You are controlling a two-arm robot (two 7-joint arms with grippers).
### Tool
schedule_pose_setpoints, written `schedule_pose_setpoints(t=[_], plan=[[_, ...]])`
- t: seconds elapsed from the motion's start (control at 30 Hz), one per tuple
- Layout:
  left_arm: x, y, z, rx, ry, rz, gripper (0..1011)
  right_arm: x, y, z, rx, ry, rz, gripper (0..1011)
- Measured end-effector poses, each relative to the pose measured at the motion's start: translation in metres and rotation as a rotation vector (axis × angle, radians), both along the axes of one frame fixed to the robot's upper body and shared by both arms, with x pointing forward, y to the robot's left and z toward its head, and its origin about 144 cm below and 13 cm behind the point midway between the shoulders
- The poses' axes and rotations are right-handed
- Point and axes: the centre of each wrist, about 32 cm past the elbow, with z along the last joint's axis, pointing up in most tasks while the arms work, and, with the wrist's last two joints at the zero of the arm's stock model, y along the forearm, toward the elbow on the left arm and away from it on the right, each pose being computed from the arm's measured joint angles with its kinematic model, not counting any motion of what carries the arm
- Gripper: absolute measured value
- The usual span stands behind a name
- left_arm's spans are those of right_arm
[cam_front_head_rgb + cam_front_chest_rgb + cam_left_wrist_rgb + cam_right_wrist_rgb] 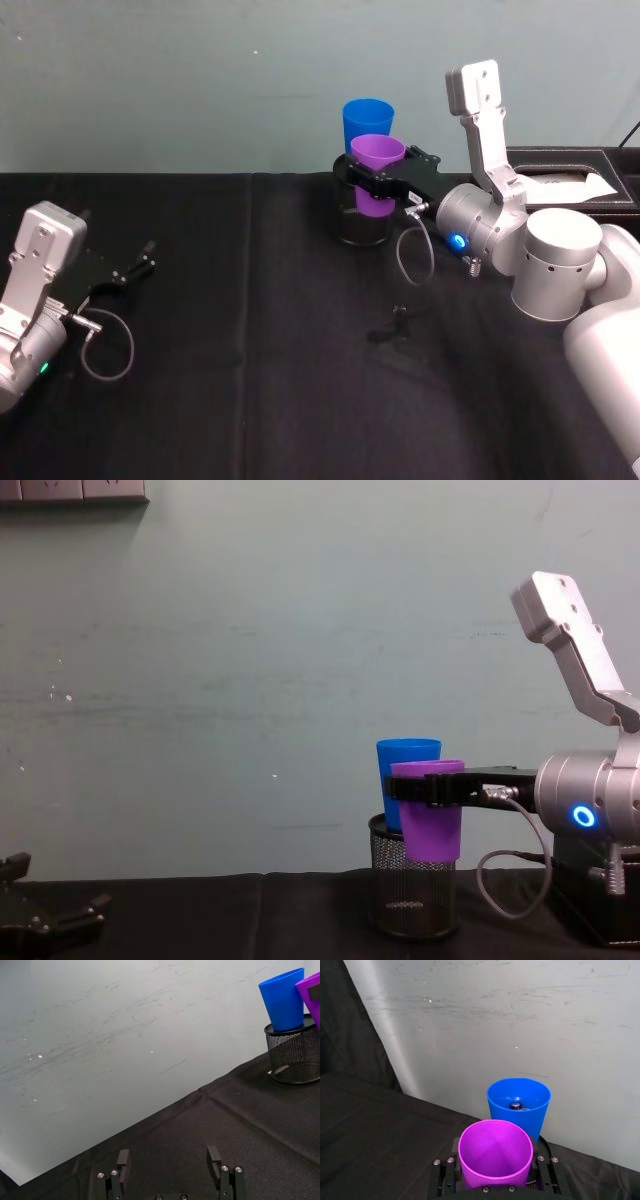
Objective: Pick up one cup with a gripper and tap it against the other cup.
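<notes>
Black cloth covers the surface [250,400], and everything is placed here relative to the wire-mesh pen holder [413,892] standing near the back edge. Well to the left of the holder and nearer the robot, the left gripper [135,270] is seen resting low over the cloth, its fingers [213,1156] spread apart with nothing between them. Just above the holder's near rim, the purple cup [377,173] is held upright, clear of the surface, by the right gripper [432,788], whose fingers are clamped across its sides. Behind the purple cup, the blue cup [518,1105] is seen standing on top of the holder. The two cups appear touching or nearly so; which cannot be told.
</notes>
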Motion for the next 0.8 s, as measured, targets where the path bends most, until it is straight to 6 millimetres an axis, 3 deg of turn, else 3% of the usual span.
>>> schedule_pose_setpoints(t=[0.8], plan=[[0.0000,0.0000,0.0000,0.000,0.000,0.000,1000,0.0000,0.0000,0.0000,0.000,0.000,0.000,738]])
